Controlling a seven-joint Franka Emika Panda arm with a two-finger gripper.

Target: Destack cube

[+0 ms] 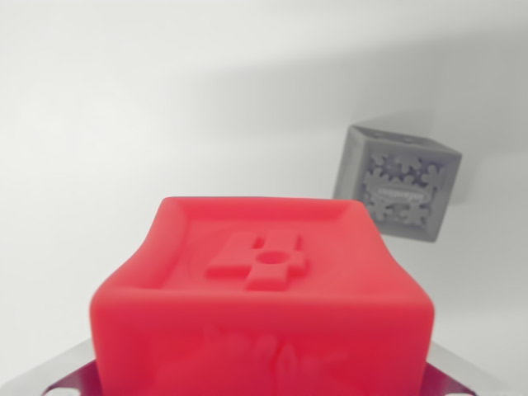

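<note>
A plain white table [124, 124] fills the wrist view, its surface smooth and evenly lit. A grey cube [400, 181] sits on it toward the wrist view's right, gear shapes moulded into its facing side, a soft shadow behind it. The close, blurred red cube [264, 305] is held between the gripper's fingers.

Two cubes in total: one red cube [264, 297] with a raised emblem on its upper face, and one grey cube [400, 181] with gear-like relief, the red one held in the gripper, the grey one on a white surface [124, 107].
</note>
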